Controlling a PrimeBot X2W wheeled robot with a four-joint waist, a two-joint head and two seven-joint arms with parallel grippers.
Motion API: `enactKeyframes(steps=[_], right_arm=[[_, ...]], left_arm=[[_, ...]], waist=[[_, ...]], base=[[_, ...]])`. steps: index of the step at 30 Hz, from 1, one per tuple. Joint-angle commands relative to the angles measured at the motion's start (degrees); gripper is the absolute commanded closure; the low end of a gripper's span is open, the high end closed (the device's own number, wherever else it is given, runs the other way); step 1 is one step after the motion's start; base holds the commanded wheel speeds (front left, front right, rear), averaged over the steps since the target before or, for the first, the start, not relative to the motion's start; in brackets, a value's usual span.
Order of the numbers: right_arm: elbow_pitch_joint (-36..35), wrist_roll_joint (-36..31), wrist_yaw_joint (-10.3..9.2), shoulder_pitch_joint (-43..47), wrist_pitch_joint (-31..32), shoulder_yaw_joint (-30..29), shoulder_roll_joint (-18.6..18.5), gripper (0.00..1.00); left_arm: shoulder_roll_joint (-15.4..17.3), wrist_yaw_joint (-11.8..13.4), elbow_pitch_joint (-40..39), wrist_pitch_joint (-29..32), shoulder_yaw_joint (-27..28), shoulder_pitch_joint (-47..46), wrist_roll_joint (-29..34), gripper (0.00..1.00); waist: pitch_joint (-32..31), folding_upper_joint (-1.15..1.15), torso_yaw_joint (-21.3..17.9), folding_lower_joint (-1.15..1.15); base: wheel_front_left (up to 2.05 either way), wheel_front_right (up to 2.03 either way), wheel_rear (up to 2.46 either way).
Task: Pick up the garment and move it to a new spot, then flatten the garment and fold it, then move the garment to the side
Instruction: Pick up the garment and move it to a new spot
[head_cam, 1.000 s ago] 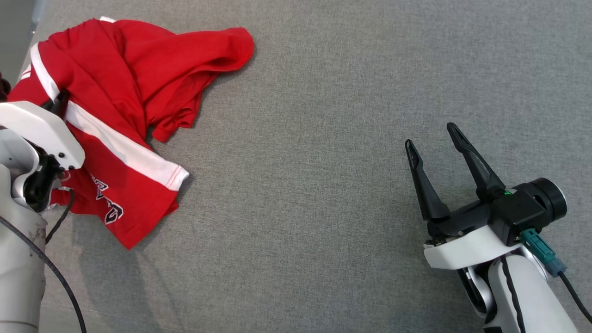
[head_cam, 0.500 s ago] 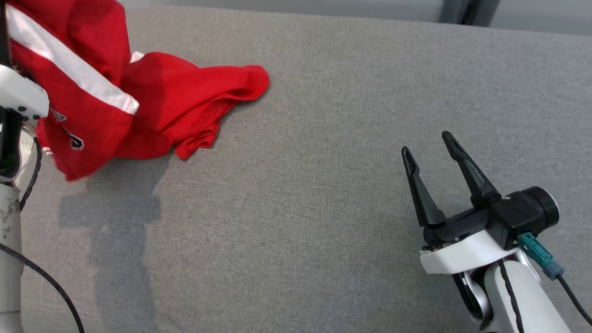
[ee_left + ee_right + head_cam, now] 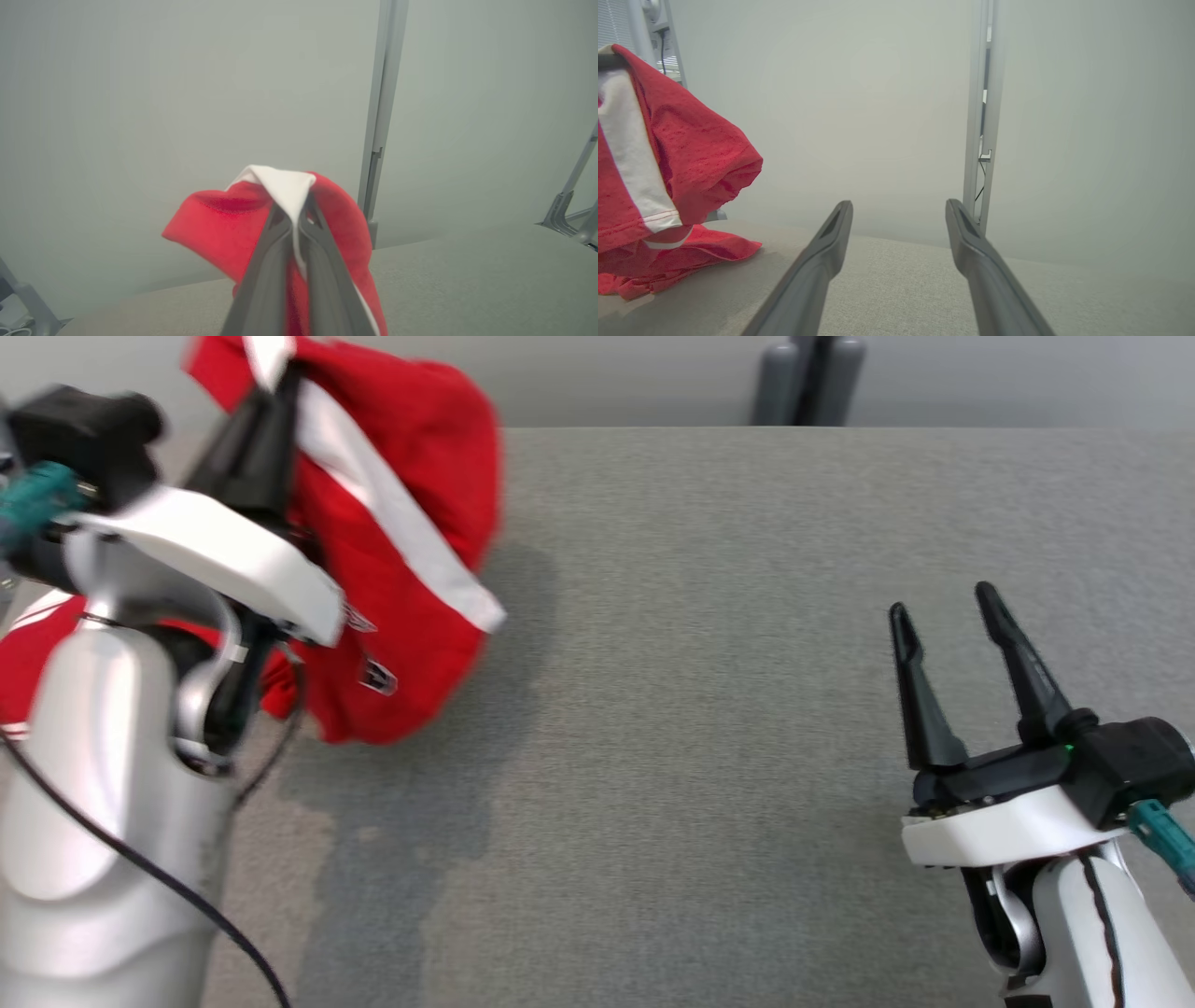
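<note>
Red garment (image 3: 411,504) hoisted higher above grey woven surface (image 3: 709,728), pinched in left end effector (image 3: 295,212); right end effector (image 3: 941,601) wide, empty.

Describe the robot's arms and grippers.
Silver-white arms with white wrist plates. The left gripper and right gripper each have two long tapered black fingers. Teal connector at each wrist; black cable along the left arm; small green light on the right.

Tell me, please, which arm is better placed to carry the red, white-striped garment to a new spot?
Left: the left gripper is shut on the red, white-striped garment; the right gripper stands open and apart.
</note>
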Motion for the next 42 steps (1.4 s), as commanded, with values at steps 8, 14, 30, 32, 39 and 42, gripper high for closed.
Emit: enactKeyframes(steps=[8,14,30,32,39,42], right_arm=[[-2.0,2.2,-0.01,-1.7,-0.1,-3.2,-0.3,0.00],[-2.7,3.5,-0.01,-2.0,-0.1,-4.3,-0.3,0.00],[-2.4,6.1,0.00,-1.5,-0.1,-4.9,-0.2,0.00],[-2.5,6.1,-0.01,-1.5,-0.1,-5.4,-0.2,0.00],[-2.5,5.7,-0.01,-1.4,-0.1,-5.2,-0.3,0.00],[-2.6,5.3,-0.01,-1.6,-0.1,-5.4,-0.3,0.00]], left_arm=[[-4.6,1.1,-1.1,2.3,-8.0,2.9,3.3,1.00],[-7.2,1.5,2.4,1.0,-11.0,1.9,4.1,1.00],[-10.3,4.8,0.7,-13.0,-23.7,-8.0,-13.0,1.00],[-10.3,8.0,2.8,-15.1,-24.8,-9.0,-14.5,1.00],[-6.4,10.5,16.2,-14.8,-23.7,-3.5,-14.6,1.00],[-4.6,11.6,22.0,-16.2,-23.4,-1.5,-13.9,1.00]], waist=[[3.5,0.00,-11.9,0.00],[5.8,0.00,-17.5,0.00],[6.9,0.00,-25.4,0.00],[6.7,0.00,-24.5,0.00],[6.8,0.00,-21.0,0.00],[6.9,0.00,-19.3,0.00]], base=[[0.00,0.00,0.00],[0.00,0.00,0.00],[0.00,0.00,0.00],[0.00,0.00,0.00],[0.00,0.00,0.00],[0.00,0.00,0.00]])
